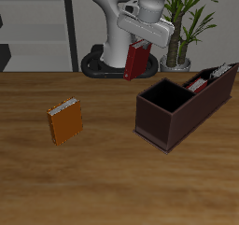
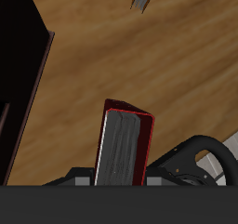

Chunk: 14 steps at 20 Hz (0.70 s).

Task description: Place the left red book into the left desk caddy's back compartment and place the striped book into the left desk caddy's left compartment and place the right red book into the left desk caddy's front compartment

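You're looking at a simulated office or study corner, a wooden desk [image 1: 112, 173] filling the foreground, a potted plant [image 1: 191, 23] standing behind it, grey shelving [image 1: 37, 23] lining the back wall, a desk caddy [image 1: 177, 112] and an orange book [image 1: 65, 122] sitting on the desk.

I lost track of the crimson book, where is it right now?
The left red book hangs clamped in the tool, lifted above the table behind the left desk caddy, whose large compartment is empty; the wrist view shows its page edges.
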Motion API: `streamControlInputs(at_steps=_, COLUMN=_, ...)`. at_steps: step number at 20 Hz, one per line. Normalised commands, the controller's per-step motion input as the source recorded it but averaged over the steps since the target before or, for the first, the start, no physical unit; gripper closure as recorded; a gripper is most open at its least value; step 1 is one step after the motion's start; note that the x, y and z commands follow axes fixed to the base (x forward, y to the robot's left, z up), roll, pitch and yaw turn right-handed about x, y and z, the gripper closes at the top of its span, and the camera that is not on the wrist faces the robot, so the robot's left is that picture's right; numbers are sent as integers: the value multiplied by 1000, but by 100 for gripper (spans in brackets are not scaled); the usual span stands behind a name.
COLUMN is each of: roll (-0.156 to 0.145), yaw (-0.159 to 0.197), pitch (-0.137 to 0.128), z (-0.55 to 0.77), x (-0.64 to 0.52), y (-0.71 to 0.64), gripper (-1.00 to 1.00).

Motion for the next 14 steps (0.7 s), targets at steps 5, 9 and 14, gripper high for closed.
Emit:
streamControlInputs(at_steps=5, roll=18, yaw=17, pitch=-18, z=66, x=-98, y=256, gripper=100)
streamControlInputs(at_steps=9, roll=13, yaw=-20, pitch=0, z=39, x=-66, y=182, gripper=100)
streamControlInputs(at_steps=14, roll=53, yaw=-49, pitch=26, z=180, x=202, y=432, gripper=100)
